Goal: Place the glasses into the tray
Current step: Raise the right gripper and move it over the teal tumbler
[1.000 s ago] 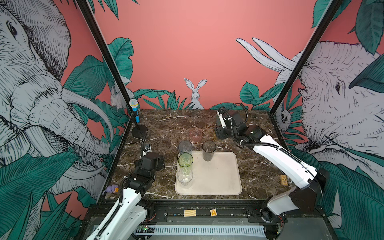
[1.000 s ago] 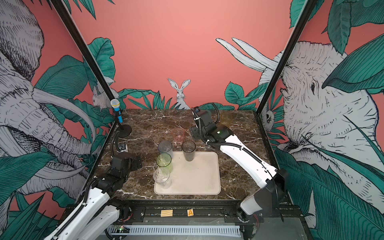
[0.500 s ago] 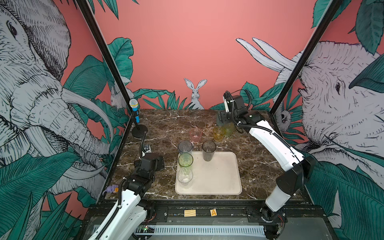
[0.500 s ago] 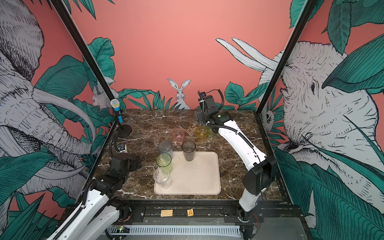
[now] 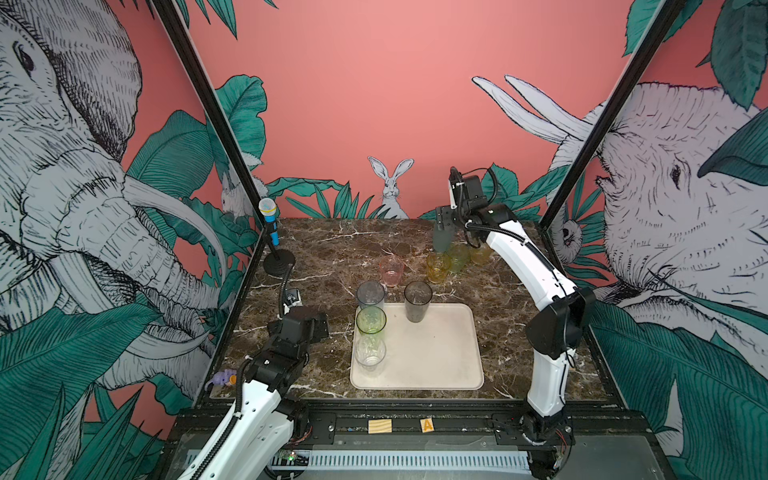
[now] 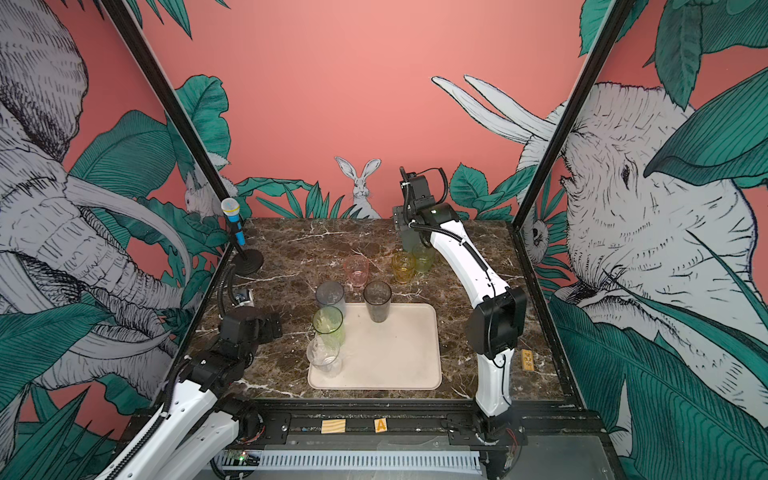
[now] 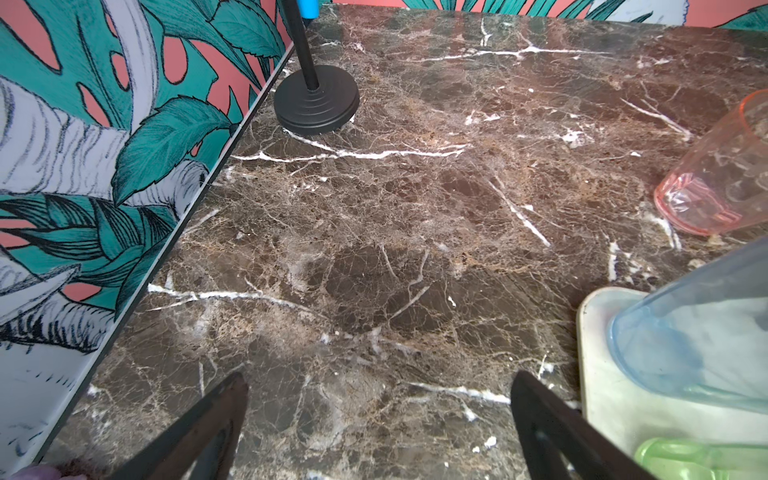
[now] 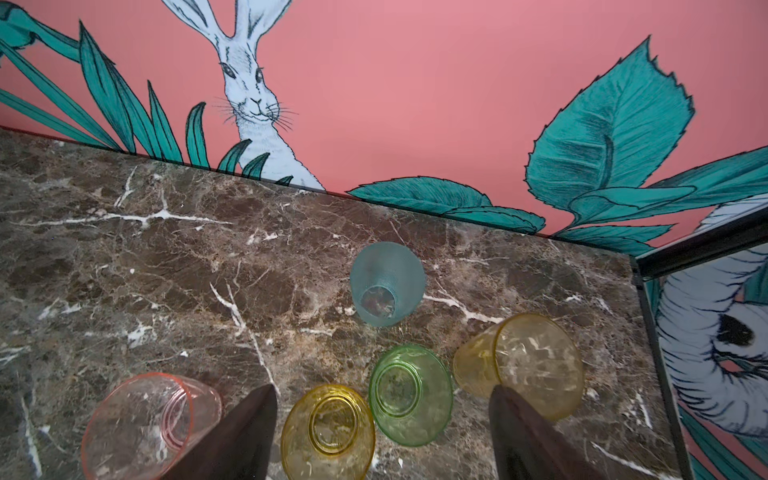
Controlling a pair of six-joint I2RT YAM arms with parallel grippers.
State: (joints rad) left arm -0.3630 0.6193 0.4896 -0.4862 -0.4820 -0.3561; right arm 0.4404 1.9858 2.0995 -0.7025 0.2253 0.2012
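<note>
The cream tray [image 5: 440,353] carries a clear glass [image 5: 370,351], a tall green glass [image 5: 371,322], a smoky dark glass [image 5: 417,301] and a grey-blue glass [image 7: 685,345] on its far left corner. On the marble behind it stand a pink glass [image 5: 391,270], a yellow glass [image 8: 328,432], a short green glass [image 8: 409,388], an amber glass [image 8: 528,365] and a teal glass [image 8: 386,284]. My right gripper [image 8: 382,432] hangs open and empty above the yellow and green ones. My left gripper [image 7: 378,415] rests open and empty over bare marble, left of the tray.
A toy microphone on a black round stand [image 5: 279,264] occupies the far left corner. A wooden block [image 6: 528,359] lies near the right edge. Walls close in the table on three sides.
My right gripper has drawn back toward the rear wall, uncovering the short glasses. The left arm has stayed put.
</note>
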